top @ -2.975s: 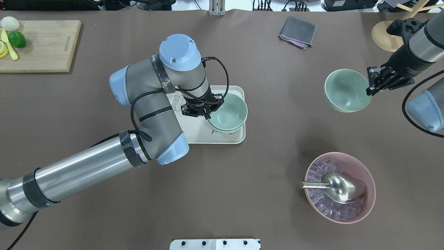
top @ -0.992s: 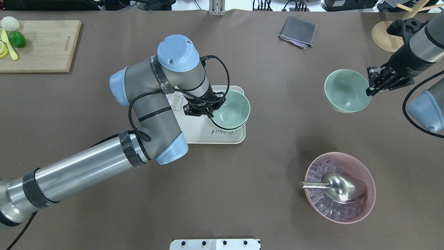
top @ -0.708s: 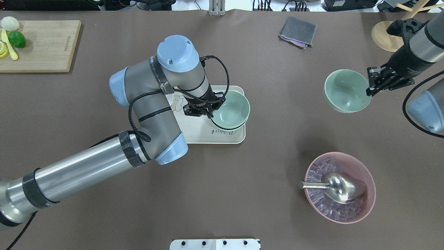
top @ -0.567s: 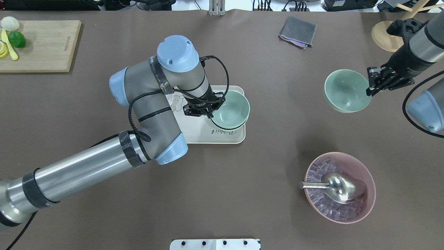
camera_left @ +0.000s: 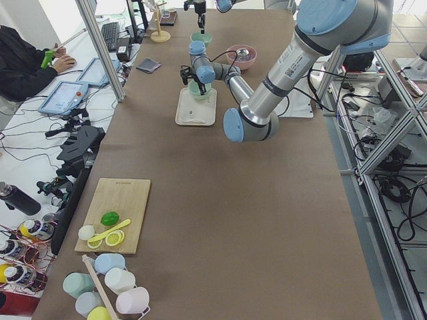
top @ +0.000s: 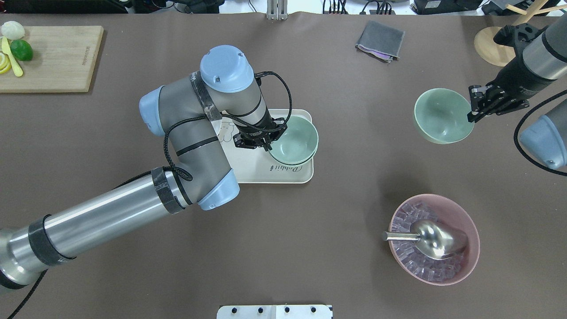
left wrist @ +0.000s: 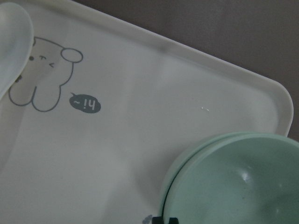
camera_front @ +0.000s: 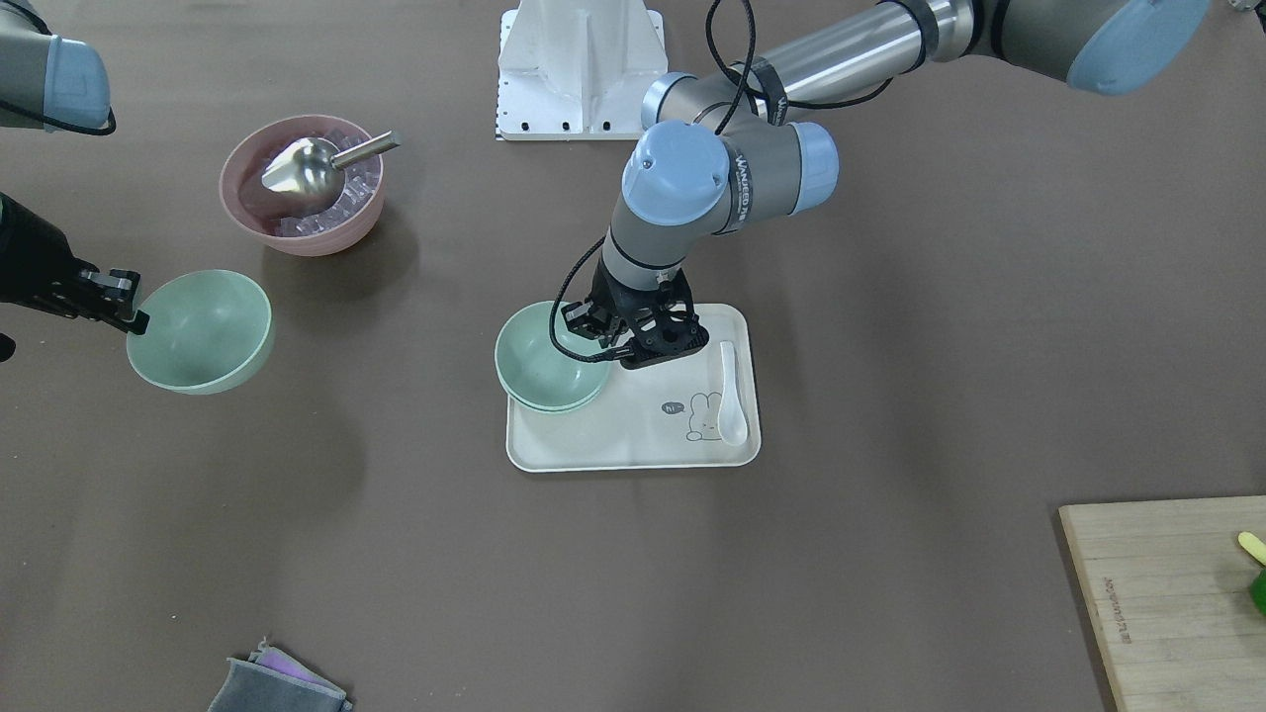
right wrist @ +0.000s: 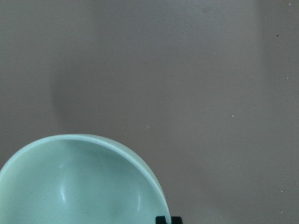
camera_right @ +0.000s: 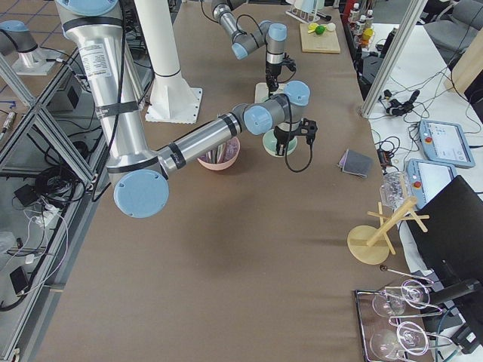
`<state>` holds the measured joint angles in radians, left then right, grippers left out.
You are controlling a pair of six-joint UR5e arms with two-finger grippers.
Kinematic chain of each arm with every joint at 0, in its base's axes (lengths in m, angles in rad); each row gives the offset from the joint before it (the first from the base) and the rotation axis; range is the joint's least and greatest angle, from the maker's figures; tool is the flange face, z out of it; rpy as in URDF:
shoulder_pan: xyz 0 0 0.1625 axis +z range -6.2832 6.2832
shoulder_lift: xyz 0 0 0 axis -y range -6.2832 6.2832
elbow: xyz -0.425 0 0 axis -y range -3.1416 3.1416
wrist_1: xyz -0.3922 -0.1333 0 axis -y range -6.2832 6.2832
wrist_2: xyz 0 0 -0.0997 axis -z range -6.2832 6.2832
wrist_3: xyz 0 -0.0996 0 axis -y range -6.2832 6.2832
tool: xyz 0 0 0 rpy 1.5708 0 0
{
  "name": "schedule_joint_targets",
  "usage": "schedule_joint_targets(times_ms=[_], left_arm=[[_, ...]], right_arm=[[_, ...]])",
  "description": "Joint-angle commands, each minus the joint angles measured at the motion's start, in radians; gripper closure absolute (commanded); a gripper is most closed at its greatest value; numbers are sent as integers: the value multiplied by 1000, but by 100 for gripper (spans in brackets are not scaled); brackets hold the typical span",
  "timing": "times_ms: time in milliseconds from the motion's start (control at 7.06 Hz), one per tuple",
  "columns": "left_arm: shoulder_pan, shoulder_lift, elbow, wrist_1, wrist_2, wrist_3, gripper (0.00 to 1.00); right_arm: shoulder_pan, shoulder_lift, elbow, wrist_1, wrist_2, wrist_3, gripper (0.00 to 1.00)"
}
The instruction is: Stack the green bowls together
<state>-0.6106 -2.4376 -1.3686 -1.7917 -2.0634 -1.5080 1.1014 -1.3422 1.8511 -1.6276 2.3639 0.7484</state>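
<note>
The tray has a drawn bunny and a bubble that says "hi~". A curly word near its edge is too small to read. On the tray, the top bowl sits inside the bottom bowl. The left fingers pinch the top bowl's rim. The right fingers pinch the third bowl by its rim, up above the table.

Both arms are made up of silvery-grey tubes with pale blue round caps at the joints. The left arm is wrapped in black tape bands, and a black cable is looped down to the black left tool. Tiny screws are dotted on one cap. The right arm is finished the same, black right tool included.
</note>
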Motion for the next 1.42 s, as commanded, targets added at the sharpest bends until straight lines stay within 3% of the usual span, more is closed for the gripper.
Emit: schedule_joint_targets(times_ms=[0,142,567,708,850,992,1275], left_arm=[[0,0,5,0,0,2,1],[2,-1,0,-3,43,5,2],[-1,2,-35,-2,37,9,2],[-8,2,-50,3,32,12,2],[-38,3,-69,17,-3,40,2],[-73,40,-128,81,-39,113,2],[-164,148,-290,254,-41,356,2]], right_arm=[[0,0,-1,0,0,-1,100],[0,0,0,0,0,-1,100],[-2,3,0,-2,2,0,100],[0,33,2,-35,18,0,100],[2,119,3,-149,20,-1,100],[-2,185,3,-219,12,0,100],[-73,277,-9,-230,0,75,100]])
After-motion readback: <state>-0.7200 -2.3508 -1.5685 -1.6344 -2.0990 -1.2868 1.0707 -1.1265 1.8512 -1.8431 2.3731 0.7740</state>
